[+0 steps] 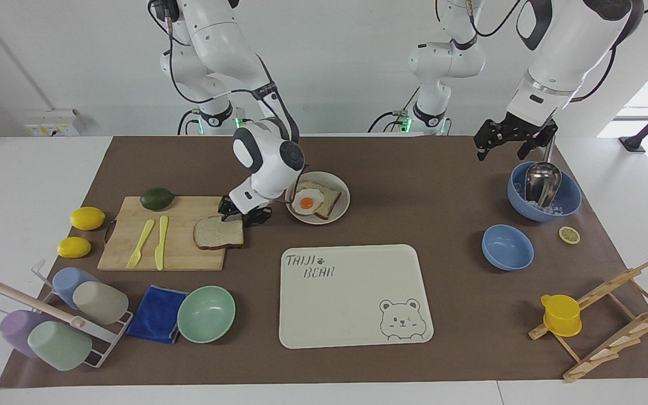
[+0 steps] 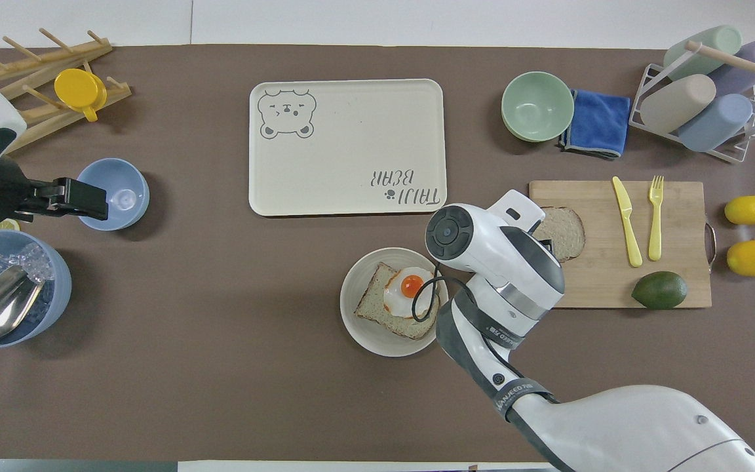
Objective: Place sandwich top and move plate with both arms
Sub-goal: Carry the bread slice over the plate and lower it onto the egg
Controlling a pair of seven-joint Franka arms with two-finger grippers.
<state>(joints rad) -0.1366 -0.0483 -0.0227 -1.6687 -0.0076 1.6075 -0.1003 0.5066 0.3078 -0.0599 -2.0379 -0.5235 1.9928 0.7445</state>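
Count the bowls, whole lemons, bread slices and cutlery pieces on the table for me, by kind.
Bowls: 3
Whole lemons: 2
Bread slices: 2 (sandwich top, egg slice)
Cutlery pieces: 2
Total: 9

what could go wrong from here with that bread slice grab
1. The right gripper sits at the corner of the sandwich top nearest the plate, so the slice may droop or tear when lifted.
2. The slice overhangs the cutting board edge; pressing down could tip it off.
3. The plate lies close beside the right gripper, so its wrist could nudge it.
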